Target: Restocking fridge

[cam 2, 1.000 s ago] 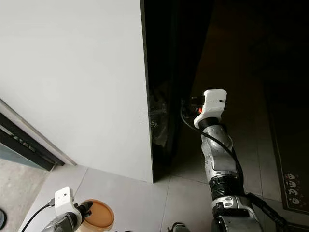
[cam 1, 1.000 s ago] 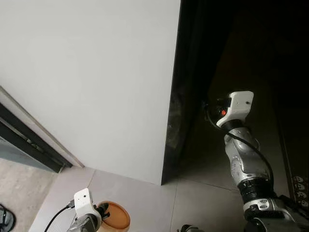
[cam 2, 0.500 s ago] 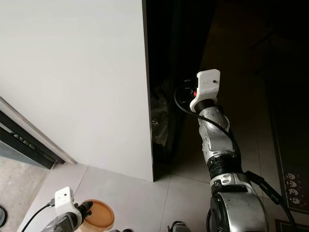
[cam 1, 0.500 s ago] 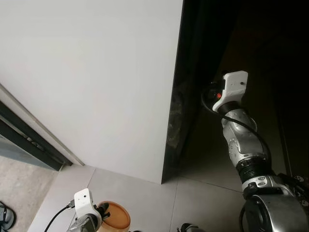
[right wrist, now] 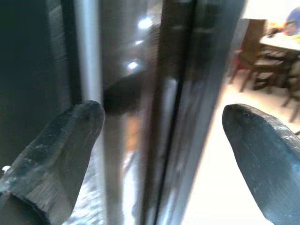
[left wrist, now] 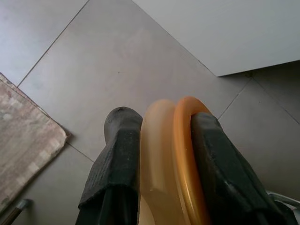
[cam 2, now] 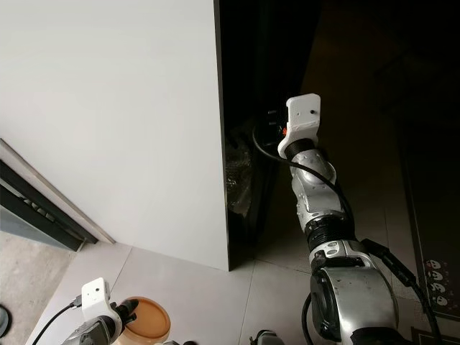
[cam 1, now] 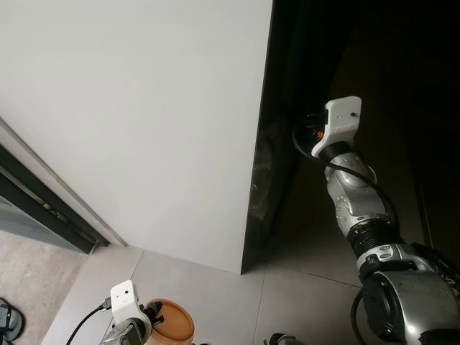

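A tall white panel [cam 1: 144, 108] stands ahead, with the dark glossy fridge front [cam 1: 287, 86] right beside it. My right gripper [right wrist: 161, 136] is raised to the fridge's vertical door edge [right wrist: 154, 93]. It is open, one finger [right wrist: 61, 140] on each side of that edge and not closed on it. From the head I see its white wrist camera [cam 1: 341, 118] against the dark gap. Low at my left, my left gripper [left wrist: 161, 122] is shut on a translucent container with an orange lid [left wrist: 180, 154]; the lid [cam 1: 172, 325] faces up near the floor.
Grey floor tiles [cam 1: 215, 295] run up to the panel's foot. A dark sliding-door track [cam 1: 43, 208] runs diagonally on the left. A beige rug corner [left wrist: 23, 136] lies below the left hand. A patterned mat [cam 2: 431, 277] lies at the right. Chairs and a table [right wrist: 276, 47] stand beyond the fridge.
My right arm has risen and swung left, bringing its gripper closer to the dark door edge. The left arm and its container have not moved.
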